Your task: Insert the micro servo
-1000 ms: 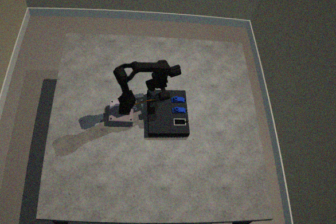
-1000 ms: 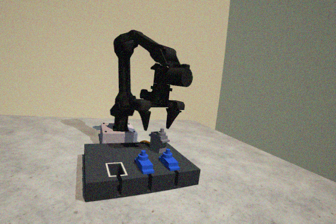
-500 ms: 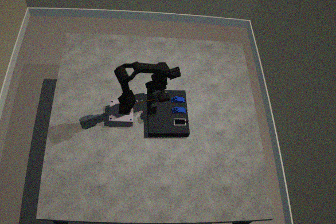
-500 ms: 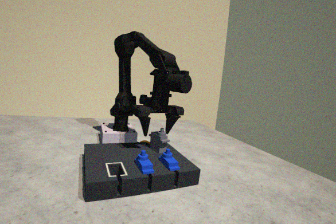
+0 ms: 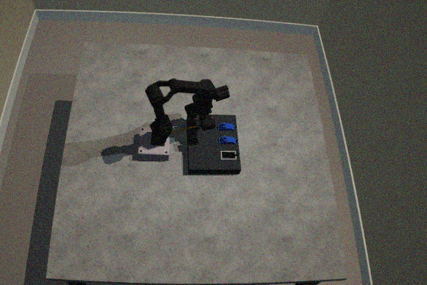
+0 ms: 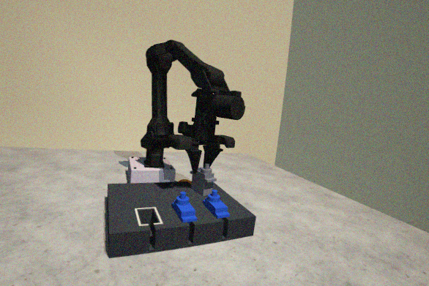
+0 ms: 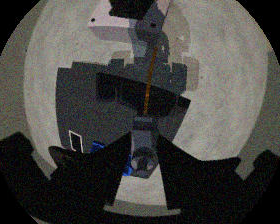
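In the exterior frame's lower middle, the pincer point(image 5: 200, 130) point(image 6: 202, 170) point(image 7: 144, 136) grips the upright grey servo point(image 6: 201, 183) point(image 7: 143, 142) near the dark deck's point(image 5: 211, 164) point(image 6: 124, 196) point(image 7: 71, 102) far edge, well apart from the white-outlined pocket point(image 5: 228, 154) point(image 6: 148, 216) point(image 7: 76, 142).

Looks like a robotics lab or a workshop; can't tell which. Shows a black jointed arm point(image 5: 187, 86) point(image 6: 159, 96) point(image 7: 132, 7) on a pale base point(image 5: 154, 150) point(image 6: 146, 175) point(image 7: 111, 20), bolted-looking at the corners. Includes a dark deck point(image 5: 208, 162) point(image 6: 122, 198) point(image 7: 76, 105) with blue servos point(image 5: 227, 141) point(image 6: 184, 207) point(image 7: 97, 147) on a mottled grey counter point(image 5: 182, 219) point(image 6: 329, 238) point(image 7: 226, 115). Backs onto plain cream point(image 6: 91, 37) and grey-green walls point(image 6: 366, 74).
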`<state>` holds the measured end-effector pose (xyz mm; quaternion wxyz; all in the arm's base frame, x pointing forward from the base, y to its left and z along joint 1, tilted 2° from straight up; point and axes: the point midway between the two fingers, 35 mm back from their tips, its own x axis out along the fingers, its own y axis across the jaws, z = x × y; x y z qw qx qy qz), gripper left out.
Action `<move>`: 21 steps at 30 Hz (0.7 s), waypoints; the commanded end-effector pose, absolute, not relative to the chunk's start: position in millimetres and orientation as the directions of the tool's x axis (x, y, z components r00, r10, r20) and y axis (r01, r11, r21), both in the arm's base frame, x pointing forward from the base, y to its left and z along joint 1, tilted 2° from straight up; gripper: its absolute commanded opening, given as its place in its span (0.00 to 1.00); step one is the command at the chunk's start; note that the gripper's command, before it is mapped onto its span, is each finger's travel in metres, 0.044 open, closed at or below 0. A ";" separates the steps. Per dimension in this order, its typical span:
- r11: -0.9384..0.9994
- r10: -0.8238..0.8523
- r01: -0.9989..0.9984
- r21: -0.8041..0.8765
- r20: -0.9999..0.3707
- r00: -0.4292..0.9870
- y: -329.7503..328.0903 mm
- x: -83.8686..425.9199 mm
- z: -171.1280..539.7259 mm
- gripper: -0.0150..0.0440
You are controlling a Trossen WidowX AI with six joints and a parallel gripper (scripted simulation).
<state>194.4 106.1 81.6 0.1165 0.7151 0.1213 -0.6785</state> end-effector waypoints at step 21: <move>-0.942 0.017 0.335 0.001 -0.999 0.049 101.0 184.8 110.9 0.25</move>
